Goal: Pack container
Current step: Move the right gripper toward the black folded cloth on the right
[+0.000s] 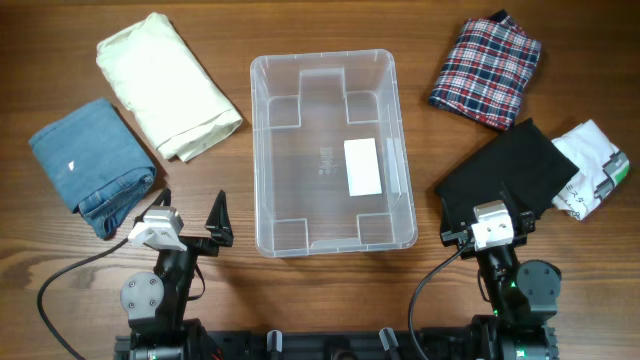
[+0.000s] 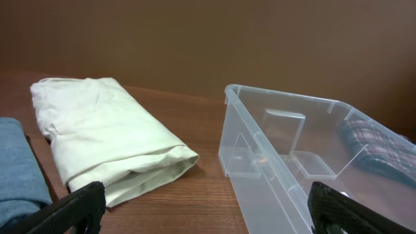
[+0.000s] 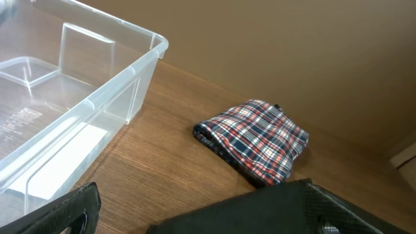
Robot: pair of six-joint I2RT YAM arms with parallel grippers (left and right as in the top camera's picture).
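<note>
Clear rectangular plastic container (image 1: 262, 150), white label (image 1: 362, 166) on its base, at the middle of the brown wooden surface (image 1: 420, 30). Toward the left edge, folded cream cloth (image 1: 168, 85) and folded blue denim (image 1: 90, 165); toward the right edge, folded plaid cloth (image 1: 487, 72), folded black cloth (image 1: 515, 165), bundled white printed cloth (image 1: 592, 168). Near the front edge, left end effector (image 1: 192, 205) spread wide, gripping nothing; right end effector (image 1: 487, 212) likewise spread and unladen, over the black cloth's near corner.
</note>
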